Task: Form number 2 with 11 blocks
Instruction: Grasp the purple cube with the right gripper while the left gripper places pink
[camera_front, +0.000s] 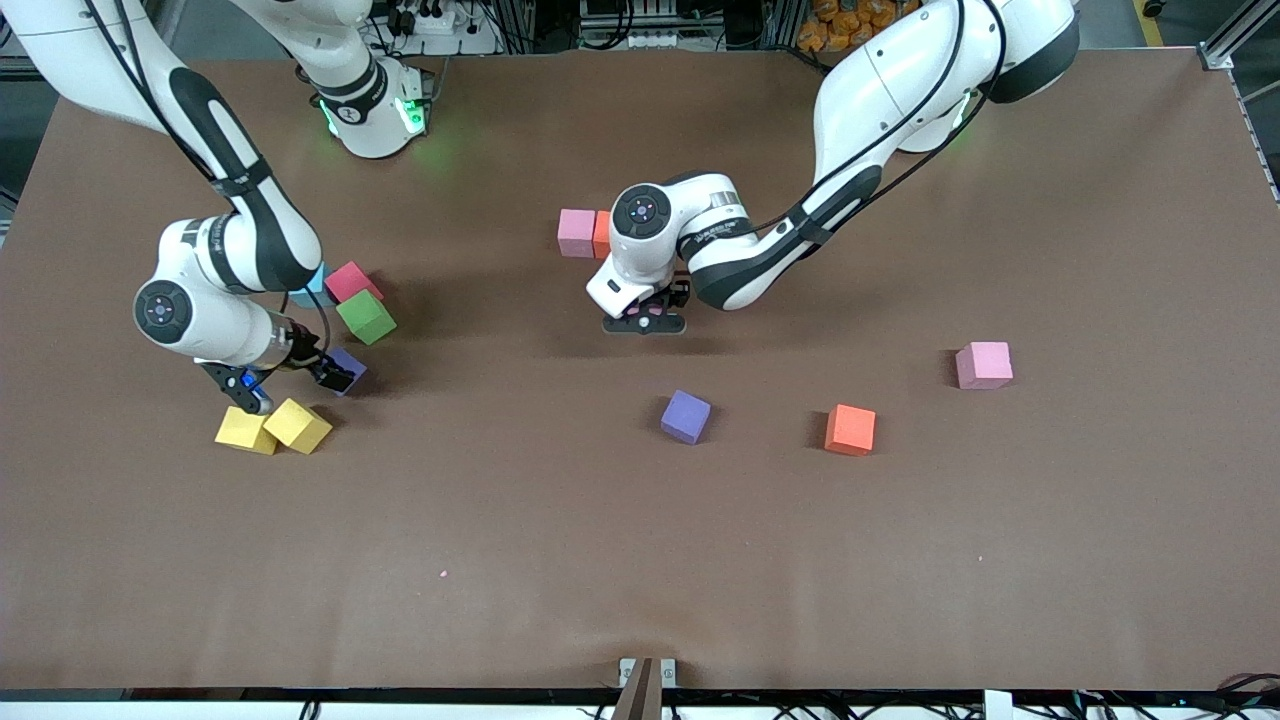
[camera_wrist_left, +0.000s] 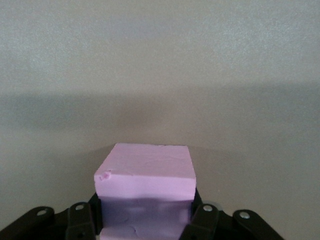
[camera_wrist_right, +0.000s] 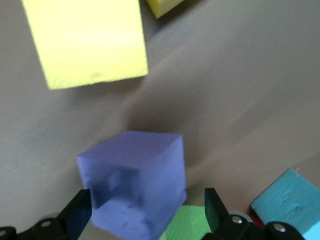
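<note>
near the middle of the table (camera_front: 640, 560), the left gripper (camera_front: 647, 318) was low over the bare surface, its fingers clamped on a light pink cube (camera_wrist_left: 145, 192). the left wrist view showed the cube pinched between the pads and empty tabletop ahead of it. it sat a little nearer the front camera than the pink cube (camera_front: 576, 232) and the orange cube (camera_front: 602, 233) touching side by side, which looked like the start of the number 2; i judged the held cube was being carried or lowered as the next piece.

toward the right arm's end, the right gripper (camera_front: 290, 385) had its fingers spread wide above a purple cube (camera_wrist_right: 135, 182), one finger either side and not yet touching, likely lined up for a pick. two yellow cubes (camera_front: 272, 427) lay touching just nearer the camera; a green cube (camera_front: 365, 316), a red cube (camera_front: 352, 281) and a light blue cube (camera_wrist_right: 287, 197) clustered farther back, the blue mostly hidden by the arm.

loose cubes waited nearer the camera: another purple (camera_front: 685, 416), an orange (camera_front: 850, 429), and a pink (camera_front: 984, 364) toward the left arm's end.
</note>
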